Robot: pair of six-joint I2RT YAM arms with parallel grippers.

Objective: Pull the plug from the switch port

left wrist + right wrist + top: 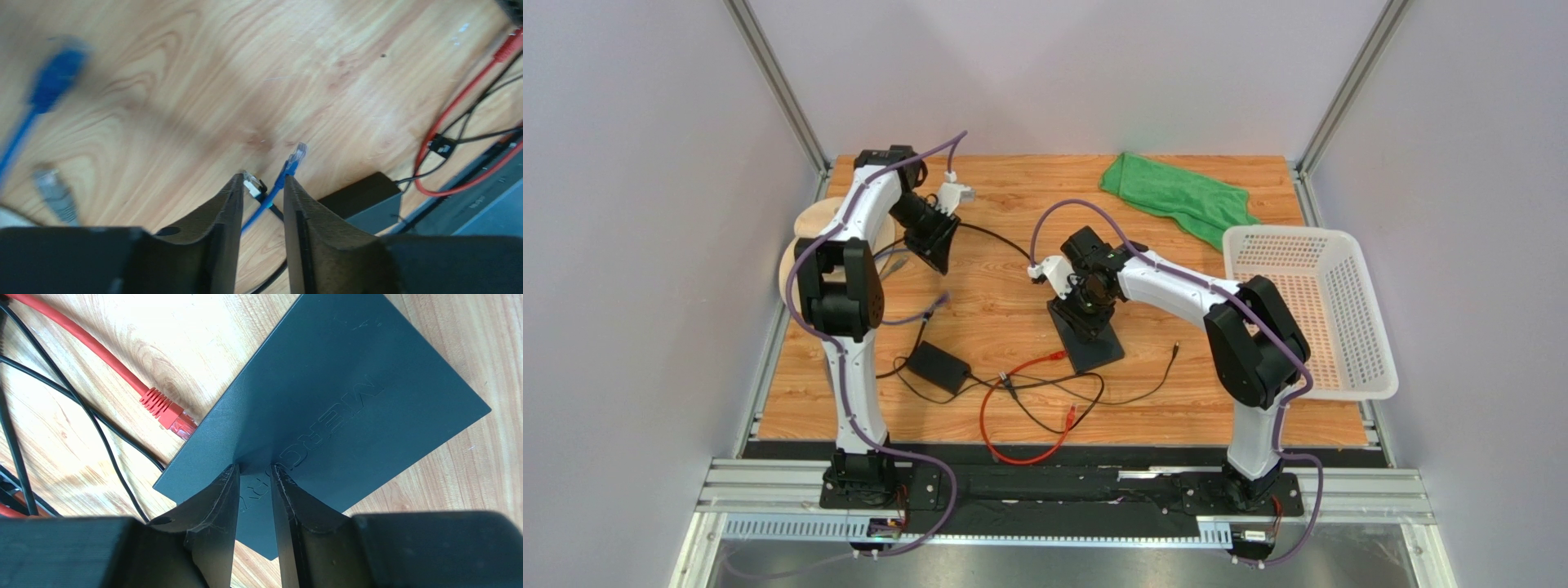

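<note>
The flat black switch box (1090, 333) lies mid-table, and it fills the right wrist view (344, 398). A red plug (164, 410) sits in a socket on its left edge, and its red cable (995, 423) loops toward the front. My right gripper (256, 470) rests its fingertips on the box's top, jaws slightly apart with nothing between them. My left gripper (264, 182) hangs above the table at the back left (934, 249), jaws slightly apart. A clear plug on a black cable (253, 184) shows at its left fingertip. I cannot tell if they touch.
A small black adapter brick (936, 365) with thin black leads lies front left. A blue network cable (293, 160) lies under the left gripper. A green cloth (1173, 194) lies at the back and a white basket (1369, 355) at the right edge.
</note>
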